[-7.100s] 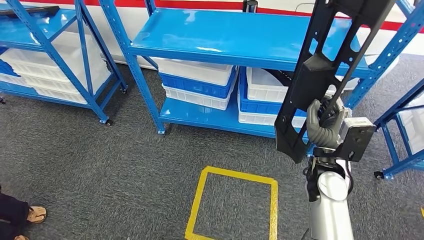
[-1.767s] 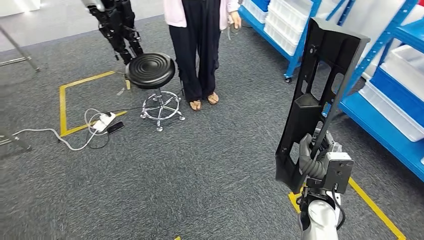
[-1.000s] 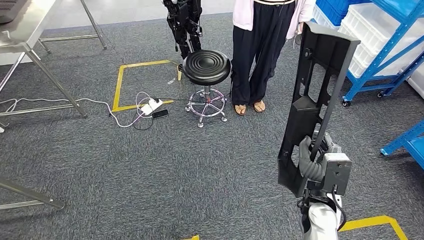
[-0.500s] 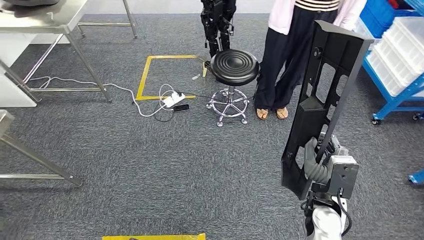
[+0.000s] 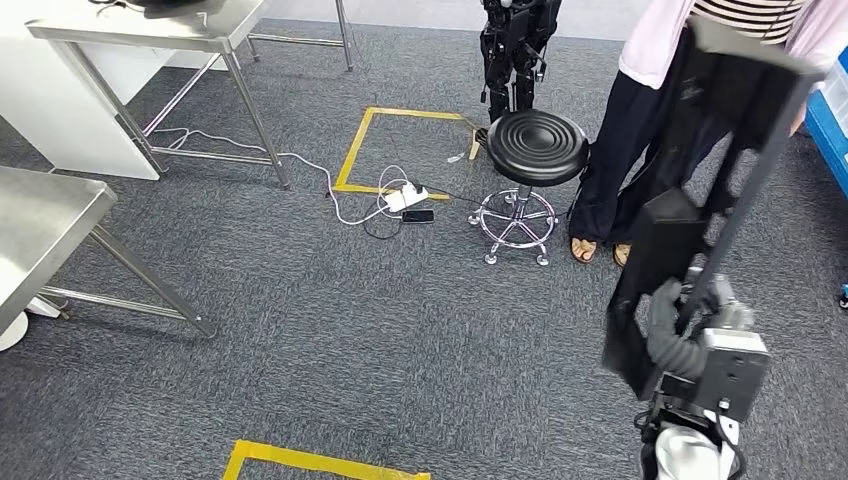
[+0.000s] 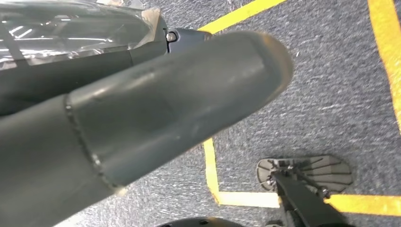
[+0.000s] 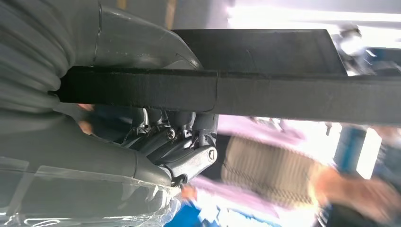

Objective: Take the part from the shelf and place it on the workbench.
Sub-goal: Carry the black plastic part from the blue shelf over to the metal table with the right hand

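Note:
The part (image 5: pixel 668 232) is a long black frame with openings, standing nearly upright at the right of the head view, its top tilted right and blurred. My right hand (image 5: pixel 672 338) grips it near the lower end, grey fingers wrapped around a rail. In the right wrist view the part's black bar (image 7: pixel 246 97) crosses the picture with my right hand (image 7: pixel 71 90) closed around it. A steel workbench (image 5: pixel 45 215) stands at the left edge, and a second steel table (image 5: pixel 170 22) at the top left. My left hand (image 6: pixel 142 118) hangs over carpet with yellow tape; a large grey finger shows plainly.
A person (image 5: pixel 650 110) in dark trousers stands right behind the part. A black round stool (image 5: pixel 538 146) is beside them, with another robot's legs (image 5: pixel 515 40) beyond. A power strip and cables (image 5: pixel 400 197) lie by a yellow floor square (image 5: pixel 352 160). Grey carpet lies ahead.
The camera has swung round: the blue shelves have nearly left the picture and the steel tables have come in at the left. My right hand still grips the part.

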Motion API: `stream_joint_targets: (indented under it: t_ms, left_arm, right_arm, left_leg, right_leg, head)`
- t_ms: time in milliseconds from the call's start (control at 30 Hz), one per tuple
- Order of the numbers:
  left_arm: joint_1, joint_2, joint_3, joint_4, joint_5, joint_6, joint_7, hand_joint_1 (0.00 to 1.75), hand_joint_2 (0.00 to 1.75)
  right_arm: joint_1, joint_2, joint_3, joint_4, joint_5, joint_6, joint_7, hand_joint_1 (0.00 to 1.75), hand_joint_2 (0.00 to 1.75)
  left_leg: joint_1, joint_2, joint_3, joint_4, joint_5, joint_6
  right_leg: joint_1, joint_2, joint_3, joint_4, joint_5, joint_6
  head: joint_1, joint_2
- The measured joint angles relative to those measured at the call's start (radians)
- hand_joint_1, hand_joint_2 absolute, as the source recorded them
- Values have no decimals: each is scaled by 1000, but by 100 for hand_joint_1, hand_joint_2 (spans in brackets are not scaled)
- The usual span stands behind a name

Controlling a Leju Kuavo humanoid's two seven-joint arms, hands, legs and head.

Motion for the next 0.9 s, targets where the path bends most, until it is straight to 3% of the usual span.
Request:
stream_joint_targets:
  t_ms: [67, 133, 200, 233, 267, 300, 367, 433, 500, 533, 567, 633, 700, 733, 767, 833, 867, 900]
  left_arm:
    - [3, 1, 0, 0, -4, -2, -4, 0, 0]
    - [1, 2, -1, 0, -8, -6, -7, 0, 0]
    - [0, 1, -2, 0, -10, -8, -10, 0, 0]
    - [0, 2, -2, 0, -10, -8, -10, 0, 0]
    - [0, 2, -2, 0, -11, -9, -10, 0, 0]
    - [0, 3, -2, 0, -11, -9, -11, 0, 0]
    - [-5, 5, -2, 0, -12, -10, -11, 0, 0]
    - [-9, 6, -2, -1, -14, -11, -12, 0, 0]
    - [-8, 6, -2, -1, -16, -11, -12, 0, 0]
    - [-7, 6, -2, -1, -17, -11, -11, 0, 0]
    - [-7, 5, -2, -1, -17, -10, -11, 0, 0]
    - [-10, 4, -1, -1, -19, -9, -10, 0, 0]
    - [-11, 2, -1, -1, -20, -8, -10, 0, 0]
    - [-10, 1, -1, -1, -20, -8, -10, 0, 0]
    - [-9, 0, -1, -1, -21, -8, -10, 0, 0]
    - [-8, 0, -1, -1, -22, -8, -10, 0, 0]
    - [-8, 1, -1, -1, -23, -8, -11, 0, 0]
    - [-9, 1, -1, -1, -24, -8, -11, 0, 0]
  right_arm:
    - [0, -2, -2, -44, 2, -4, -2, 175, 175]
    - [3, -5, -5, -75, 3, -5, -3, 175, 175]
    - [8, -8, -7, -90, 4, -5, -4, 175, 175]
    - [9, -10, -7, -94, 4, -5, -5, 175, 175]
    - [11, -11, -8, -96, 4, -5, -6, 175, 175]
    - [12, -12, -8, -99, 4, -5, -7, 175, 175]
    - [12, -14, -8, -105, 4, -6, -9, 175, 175]
    - [12, -16, -8, -107, 4, -7, -11, 175, 175]
    - [11, -17, -7, -108, 4, -8, -12, 175, 175]
    - [10, -18, -7, -108, 4, -8, -13, 175, 175]
    - [10, -19, -6, -109, 4, -10, -14, 175, 175]
    - [10, -24, -7, -109, 3, -14, -17, 175, 175]
    - [12, -28, -7, -108, 2, -16, -17, 175, 175]
    - [13, -29, -7, -107, 2, -17, -17, 175, 175]
    - [12, -30, -7, -107, 1, -17, -17, 175, 175]
    - [9, -31, -7, -106, -1, -18, -16, 175, 175]
    - [7, -32, -7, -105, -3, -18, -16, 175, 175]
    - [5, -33, -6, -103, -4, -19, -15, 175, 175]
  left_leg:
    - [1, 40, -19, 41, -28, -6]
    - [0, 87, -72, 159, -93, -10]
    - [0, 98, -124, 275, -138, -10]
    - [0, 99, -129, 289, -136, -8]
    - [-2, 103, -113, 262, -117, -3]
    - [-5, 115, -78, 203, -89, 4]
    - [-19, 164, -3, 69, -46, 22]
    - [-31, 187, 23, 13, -37, 33]
    - [-30, 162, 21, 5, -29, 40]
    - [-27, 151, 24, -3, -23, 44]
    - [-22, 139, 28, -11, -17, 49]
    - [-15, 115, 31, -18, -9, 54]
    - [-12, 87, 29, -17, -6, 54]
    - [-11, 72, 28, -17, -5, 52]
    - [-8, 57, 28, -15, -5, 49]
    - [-1, 29, 26, -9, -6, 38]
    - [0, 16, 23, -4, -8, 30]
    - [0, 5, 17, 1, -8, 22]
  right_leg:
    - [0, -16, 1, -3, 3, -16]
    - [7, -36, 1, -3, 2, -30]
    - [15, -60, 1, -3, 0, -36]
    - [18, -72, 1, -3, -1, -37]
    - [21, -83, 2, -3, -2, -38]
    - [24, -94, 3, -3, -2, -39]
    - [30, -115, 6, -3, -5, -39]
    - [35, -135, 6, -4, -7, -36]
    - [39, -154, 6, -4, -9, -30]
    - [38, -144, 4, 4, -15, -26]
    - [37, -121, -5, 27, -28, -24]
    - [28, -60, -51, 129, -75, -24]
    - [21, -37, -107, 244, -114, -19]
    - [17, -35, -117, 262, -114, -11]
    - [12, -33, -109, 242, -97, 1]
    - [-3, -7, -51, 117, -43, 28]
    - [-8, 13, -23, 57, -23, 33]
    - [-11, 29, -5, 19, -12, 32]
  head:
    - [-3, 0]
    - [-7, 0]
    - [-7, 0]
    - [-8, 0]
    - [-8, 0]
    - [-8, 0]
    - [-7, 0]
    - [-7, 0]
    - [-7, 0]
    - [-7, 0]
    - [-7, 0]
    - [-4, 0]
    - [-3, 0]
    - [-3, 0]
    - [-3, 0]
    - [-2, 0]
    - [-1, 0]
    - [0, 0]
